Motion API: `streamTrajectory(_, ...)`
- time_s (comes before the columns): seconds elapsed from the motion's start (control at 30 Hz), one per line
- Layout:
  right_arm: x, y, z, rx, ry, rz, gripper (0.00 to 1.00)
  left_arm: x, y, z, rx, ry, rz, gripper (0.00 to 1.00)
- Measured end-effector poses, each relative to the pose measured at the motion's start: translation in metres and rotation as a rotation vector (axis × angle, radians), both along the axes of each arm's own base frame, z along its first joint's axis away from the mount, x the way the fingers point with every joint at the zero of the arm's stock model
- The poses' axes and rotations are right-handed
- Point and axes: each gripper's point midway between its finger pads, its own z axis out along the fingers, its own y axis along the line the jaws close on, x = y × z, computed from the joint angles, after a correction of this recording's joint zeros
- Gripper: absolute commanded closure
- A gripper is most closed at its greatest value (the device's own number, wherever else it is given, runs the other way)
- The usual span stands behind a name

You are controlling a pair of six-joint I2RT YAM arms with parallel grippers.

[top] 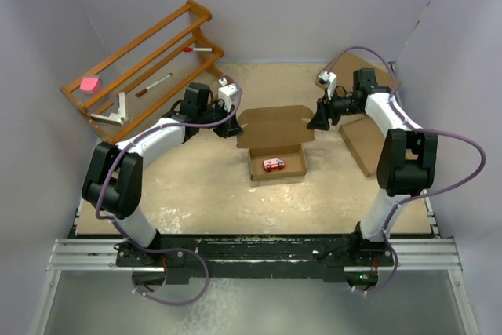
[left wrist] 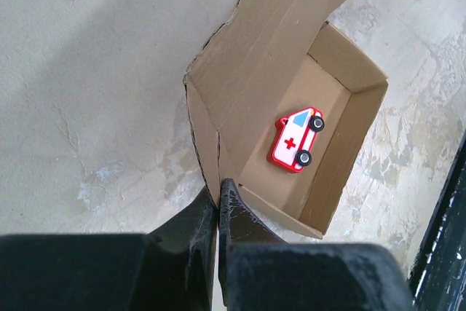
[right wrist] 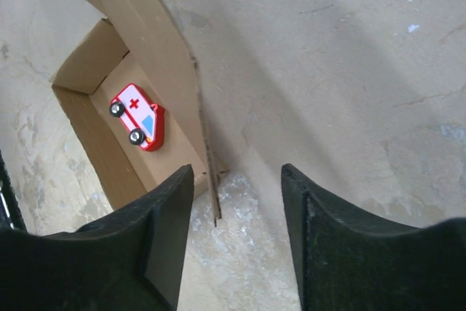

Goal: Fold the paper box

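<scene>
Beige tabletop [top: 196, 186]: left claw [left wrist: 218, 183] pinches paper box [top: 271, 127] flap, right claw [right wrist: 237, 172] wide astride other; uneven pull may skew box.

Pale lilac walls [top: 314, 5] surround a scuffed beige tabletop [top: 196, 194].
</scene>
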Motion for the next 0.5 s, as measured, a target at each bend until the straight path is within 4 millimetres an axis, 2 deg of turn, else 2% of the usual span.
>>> streamTrajectory(0.2,-0.008,0.007,-0.001,-0.004,0.013,0.034,0.68,0.0,0.0,0.0,0.005,-0.005,-0.001,0.96)
streamTrajectory(0.3,-0.011,0.007,-0.002,-0.007,0.021,0.04,0.92,0.0,0.001,0.0,0.008,-0.003,0.001,0.96)
streamTrajectory(0.33,-0.011,0.007,-0.002,-0.009,0.019,0.044,0.97,0.0,0.0,0.0,0.009,-0.002,0.002,0.96)
streamTrajectory(0.37,-0.013,0.007,-0.003,-0.009,0.025,0.045,1.0,0.0,0.0,-0.001,0.011,-0.001,0.003,0.96)
streamTrajectory(0.5,-0.014,0.008,-0.001,-0.002,0.028,0.046,1.0,0.001,0.001,-0.001,0.012,0.012,0.022,0.96)
